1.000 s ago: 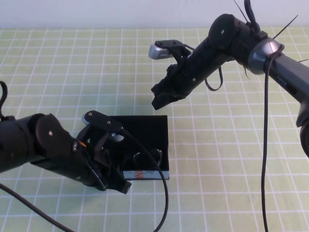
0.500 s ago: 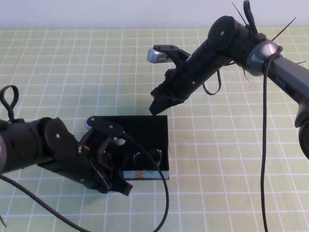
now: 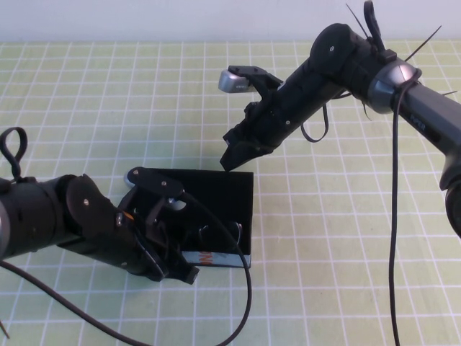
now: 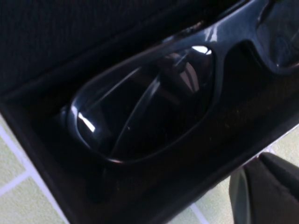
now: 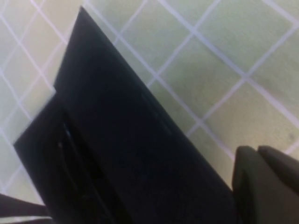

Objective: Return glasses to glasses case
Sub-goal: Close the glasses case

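Glasses (image 4: 154,98), black-framed with dark lenses, are lying inside the open glasses case (image 3: 223,191), directly in front of the left gripper (image 3: 184,274). The left wrist view is showing one lens and folded temple arms resting in the black tray. This left gripper is sitting low at the near edge of the case, just beside the patterned side strip (image 3: 209,258); whether its fingers are spread or closed cannot be told, though nothing appears gripped between them.

Up behind the case, the right gripper (image 3: 234,153) is hovering just above the far edge of the raised lid (image 5: 140,154), its fingertips pointing down toward that edge. Its fingers appear pressed together and carrying nothing.

Judging by this layout, the placing step looks complete and the closing step is now in hand. What the next move seems to call for is the right gripper pushing the lid forward over its hinge and down onto the tray, while the left gripper is staying at the near edge to steady the case.
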Controlling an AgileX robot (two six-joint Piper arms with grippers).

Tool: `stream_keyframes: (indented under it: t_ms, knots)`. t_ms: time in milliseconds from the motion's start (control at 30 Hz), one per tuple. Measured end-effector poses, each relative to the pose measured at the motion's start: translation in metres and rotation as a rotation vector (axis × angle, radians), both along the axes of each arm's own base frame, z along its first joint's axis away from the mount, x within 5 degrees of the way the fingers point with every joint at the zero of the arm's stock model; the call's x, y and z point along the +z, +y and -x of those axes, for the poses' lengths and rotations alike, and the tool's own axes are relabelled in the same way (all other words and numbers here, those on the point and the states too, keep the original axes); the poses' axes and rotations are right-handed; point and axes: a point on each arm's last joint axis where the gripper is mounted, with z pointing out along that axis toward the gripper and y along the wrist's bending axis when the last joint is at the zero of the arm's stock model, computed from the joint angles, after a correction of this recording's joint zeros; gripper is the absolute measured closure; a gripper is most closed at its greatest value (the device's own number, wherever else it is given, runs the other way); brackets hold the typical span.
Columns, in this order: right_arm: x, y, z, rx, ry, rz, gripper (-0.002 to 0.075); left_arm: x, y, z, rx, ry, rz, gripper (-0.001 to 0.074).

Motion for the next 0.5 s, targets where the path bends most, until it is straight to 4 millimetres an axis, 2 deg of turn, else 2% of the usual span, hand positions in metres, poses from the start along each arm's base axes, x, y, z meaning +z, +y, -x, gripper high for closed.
stream_keyframes:
  t_ms: [333, 500]
  knots:
    - [-0.022, -0.001, -0.004, 0.000, 0.011, 0.054, 0.0743, 0.000, 0.000, 0.000, 0.002, -0.005, 0.000, 0.0738]
    - [-0.022, 0.002, -0.003, 0.003, 0.036, 0.002, 0.0743, -0.001, 0.000, -0.001, 0.003, 0.000, -0.001, 0.0738]
